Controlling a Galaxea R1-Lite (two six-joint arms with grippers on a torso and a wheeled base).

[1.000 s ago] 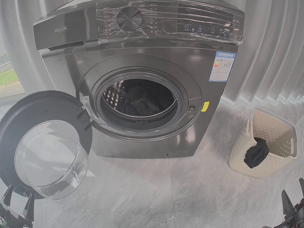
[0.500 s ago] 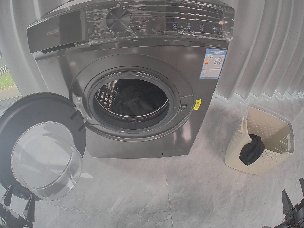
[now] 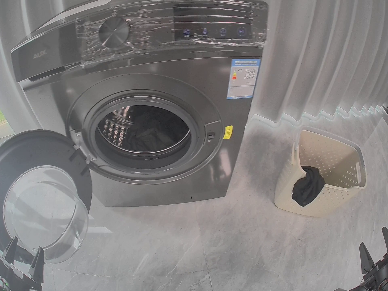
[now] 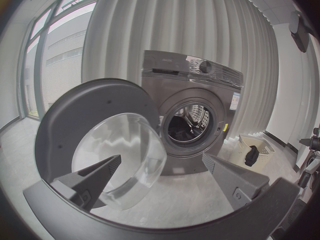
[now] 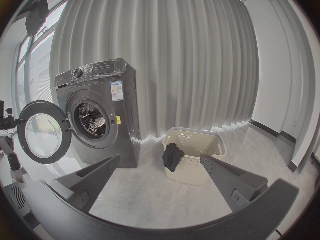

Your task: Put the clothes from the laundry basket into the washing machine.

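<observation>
In the head view, the left pincer (image 3: 24, 252) and the right pincer (image 3: 373, 243) are cut off by the lower corners, so that little more than their black fingertips is seen. Each pair is held apart and nothing is gripped. A dark grey front-loading washing machine (image 3: 161, 71) is seen standing on the pale grey tiled floor (image 3: 242, 243), its control panel wrapped in clear film. Its round door with a clear bowl-shaped window (image 3: 40, 195) is swung fully open to the robot's left, and its lower rim is partly hidden by the left fingertips. Dark clothes (image 3: 151, 132) are seen inside the drum, though single pieces cannot be made out. To the right, well apart from the machine, a cream perforated plastic laundry basket (image 3: 319, 205) is placed on the floor, and a black garment (image 3: 307, 184) is draped over its near rim. A white pleated curtain (image 3: 323, 41) is hung behind.

In the left wrist view, the open door is seen close between the spread fingers, with the drum opening and the basket farther off.

In the right wrist view, the basket with the black garment is framed between the spread fingers, near but untouched, and the floor is seen below them.
</observation>
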